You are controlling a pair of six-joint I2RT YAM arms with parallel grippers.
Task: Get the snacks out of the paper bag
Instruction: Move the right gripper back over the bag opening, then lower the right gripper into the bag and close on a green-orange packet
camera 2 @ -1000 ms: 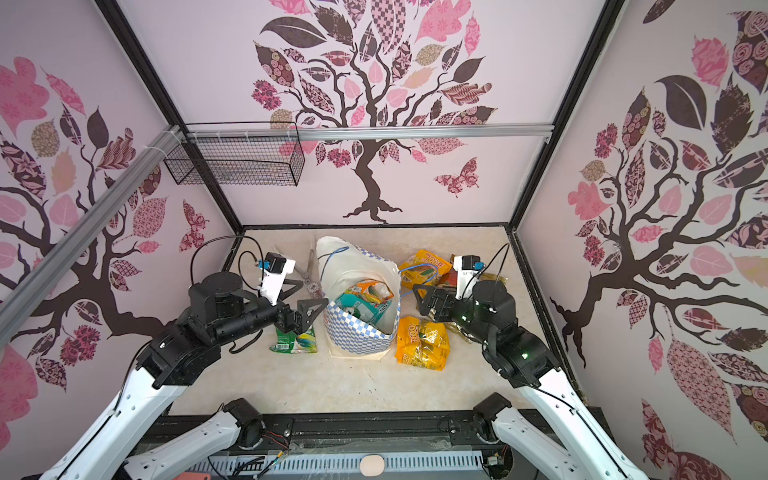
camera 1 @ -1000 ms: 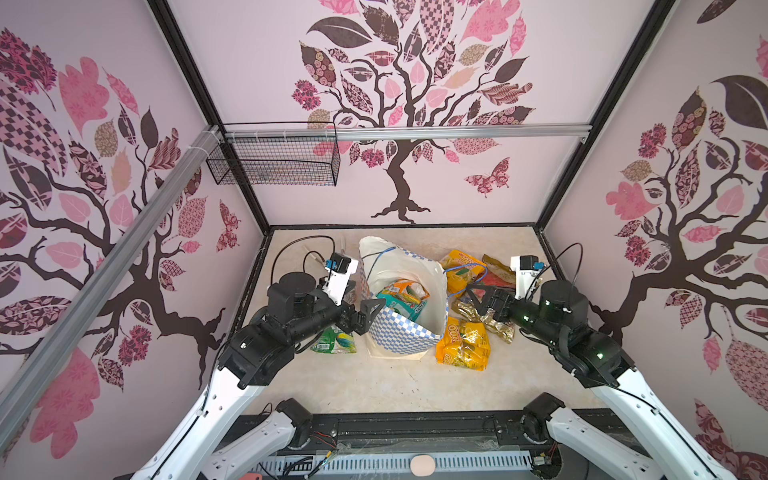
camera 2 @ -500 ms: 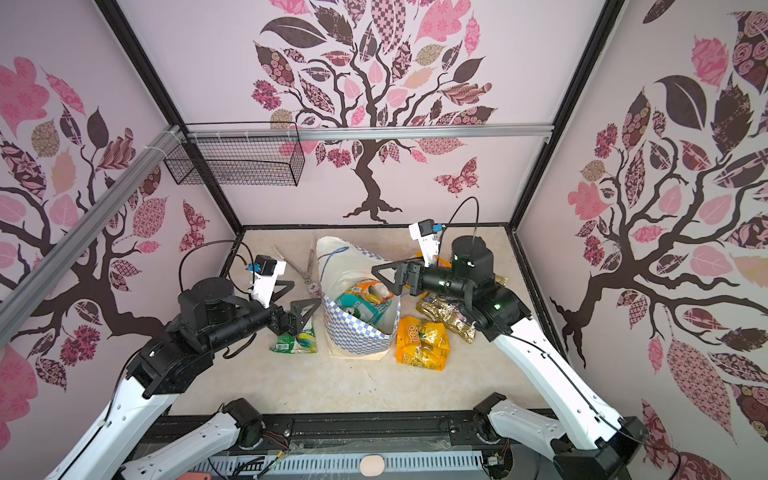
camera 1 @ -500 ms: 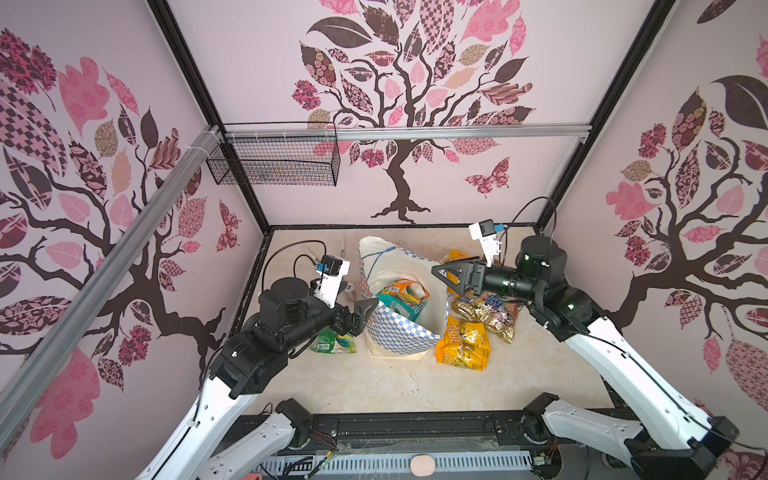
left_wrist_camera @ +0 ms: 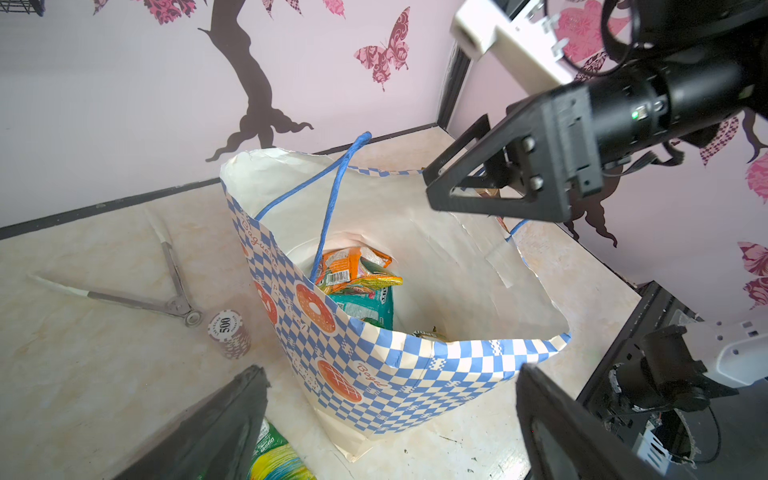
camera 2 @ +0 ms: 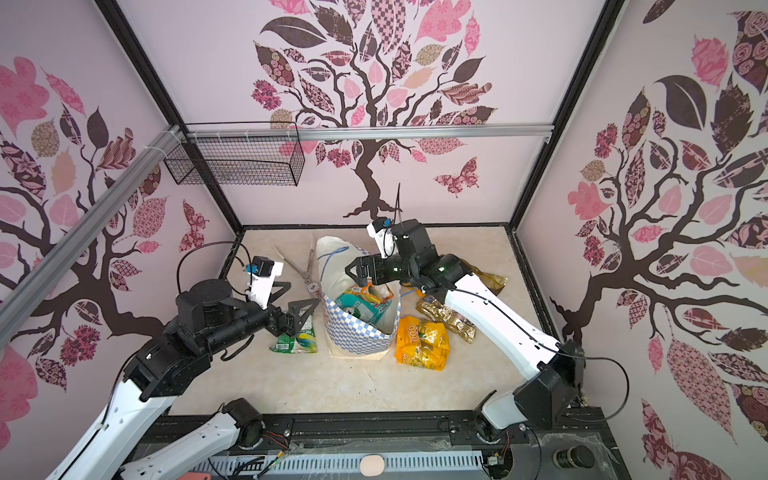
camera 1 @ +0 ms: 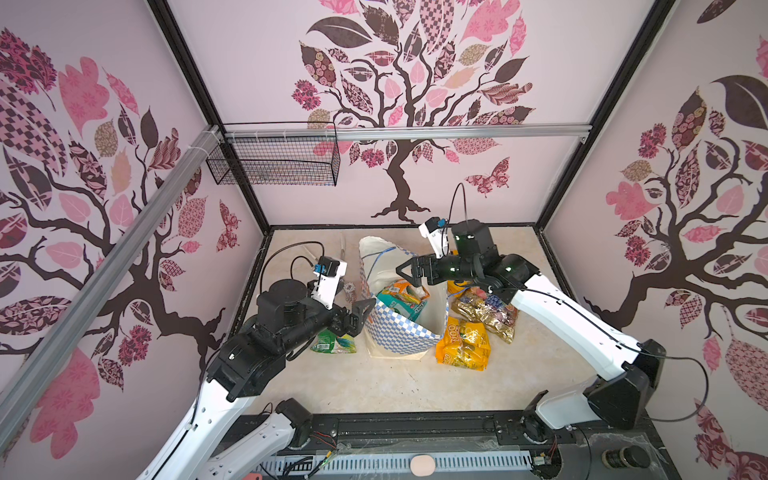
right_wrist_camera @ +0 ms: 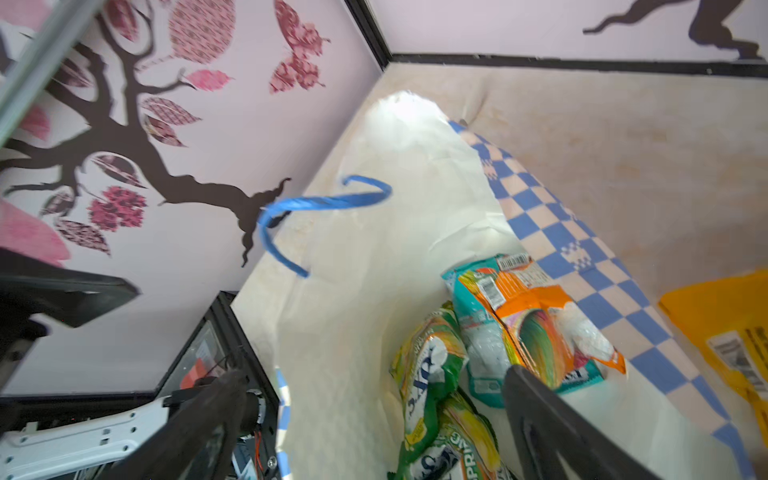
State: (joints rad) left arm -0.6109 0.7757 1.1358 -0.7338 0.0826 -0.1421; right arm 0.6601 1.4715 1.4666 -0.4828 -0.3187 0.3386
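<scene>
Two grippers are hovering at one paper bag (camera 1: 405, 332) in both top views. The left gripper (camera 1: 362, 311), jaws spread wide and gripping nothing, is sitting just beside the bag's left rim. The right gripper (camera 1: 406, 271), jaws likewise apart and empty, is hanging over the open mouth. The bag is standing upright near the middle of the tabletop (camera 1: 374, 386), showing blue-and-white checks outside and white paper inside. Five snacks are lying outside it: one green packet (camera 2: 296, 340) on its left, one yellow-orange packet (camera 2: 422, 344) and one gold packet (camera 2: 446, 318) on its right, and one amber packet (camera 2: 492, 278) and one yellow packet farther back, partly behind the right arm. One pair of tongs (camera 2: 309, 266) is lying behind the left gripper, and one wire basket (camera 1: 274, 166) is hanging on the back wall.

From the left wrist, several orange round logos (left_wrist_camera: 316, 309) are showing on the checked side, and two blue cord handles (left_wrist_camera: 328, 199) are drooping at the mouth. Inside, one orange packet (left_wrist_camera: 351, 266) is lying on one teal packet (left_wrist_camera: 368, 305). One stack of poker chips (left_wrist_camera: 228, 334) is standing between bag and tongs.

From the right wrist, slightly blurred, the same two packets are lying beside green-and-yellow packaging (right_wrist_camera: 428, 365); whether that is one packet or two cannot be told.
</scene>
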